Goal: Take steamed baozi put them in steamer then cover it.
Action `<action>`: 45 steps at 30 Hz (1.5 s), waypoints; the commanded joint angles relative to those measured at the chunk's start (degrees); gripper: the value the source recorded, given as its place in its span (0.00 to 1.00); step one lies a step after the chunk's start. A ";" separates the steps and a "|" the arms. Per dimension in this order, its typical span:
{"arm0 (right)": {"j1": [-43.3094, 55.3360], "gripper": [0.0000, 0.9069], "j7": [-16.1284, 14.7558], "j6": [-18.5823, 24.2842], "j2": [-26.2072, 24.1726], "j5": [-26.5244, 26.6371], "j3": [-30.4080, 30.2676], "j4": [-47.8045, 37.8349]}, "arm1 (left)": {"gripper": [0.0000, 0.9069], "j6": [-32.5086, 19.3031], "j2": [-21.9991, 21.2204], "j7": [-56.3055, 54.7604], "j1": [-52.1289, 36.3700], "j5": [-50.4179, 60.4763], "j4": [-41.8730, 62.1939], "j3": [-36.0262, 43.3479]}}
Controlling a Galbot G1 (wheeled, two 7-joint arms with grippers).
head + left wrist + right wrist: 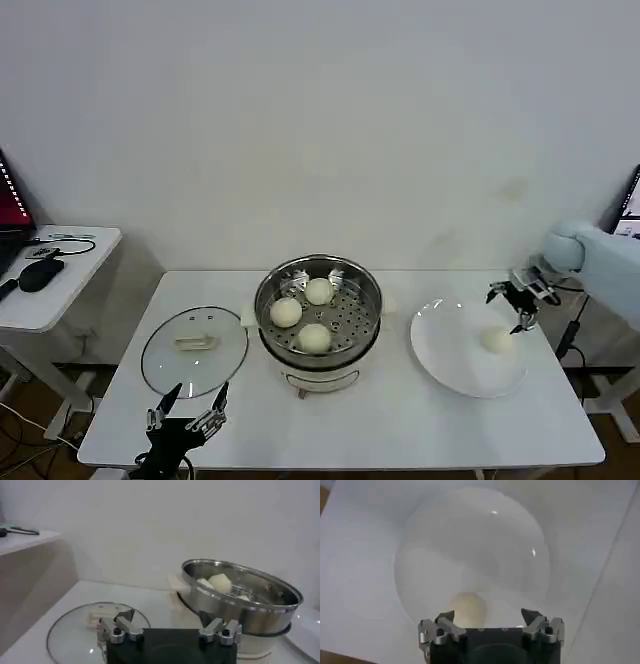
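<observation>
Head view: right end effector (521, 303) spread above round plate-borne baozi (496, 340)

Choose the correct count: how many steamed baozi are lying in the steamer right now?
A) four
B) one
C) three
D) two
C: three steamed baozi sit on the perforated tray of the steamer, while a fourth bun lies on the white plate under the open right end effector.

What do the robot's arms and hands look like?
The right arm is smooth, rounded and pale blue-white. Both the left hand and right hand are black blocks with two silvery metal fingers, jointed and tipped with dark pointed pads.
</observation>
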 commanded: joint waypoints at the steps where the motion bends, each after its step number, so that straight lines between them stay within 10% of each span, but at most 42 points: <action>1: -7.46 1.00 -0.93 1.79 3.04 -4.38 7.37 -9.08 | 1.00 0.04 0.03 -0.08 0.10 -0.10 0.18 -0.04; 26: -14.55 1.00 -0.95 5.09 7.43 -10.57 17.98 -18.04 | 1.00 0.23 0.07 -0.18 0.31 -0.26 -0.18 -0.35; 28: -14.89 0.80 -0.89 5.11 7.57 -10.82 18.55 -18.32 | 1.00 0.29 0.05 -0.21 0.38 -0.25 -0.48 -0.38; 31: -15.20 0.80 -0.27 5.38 7.65 -10.97 19.26 -18.45 | 1.00 0.31 0.02 -0.22 0.56 -0.26 -0.76 -0.52; 45: -11.49 0.80 -1.03 4.67 6.04 -6.04 14.38 -15.00 | 1.00 0.28 -0.19 -0.38 1.01 -0.22 -1.17 -0.60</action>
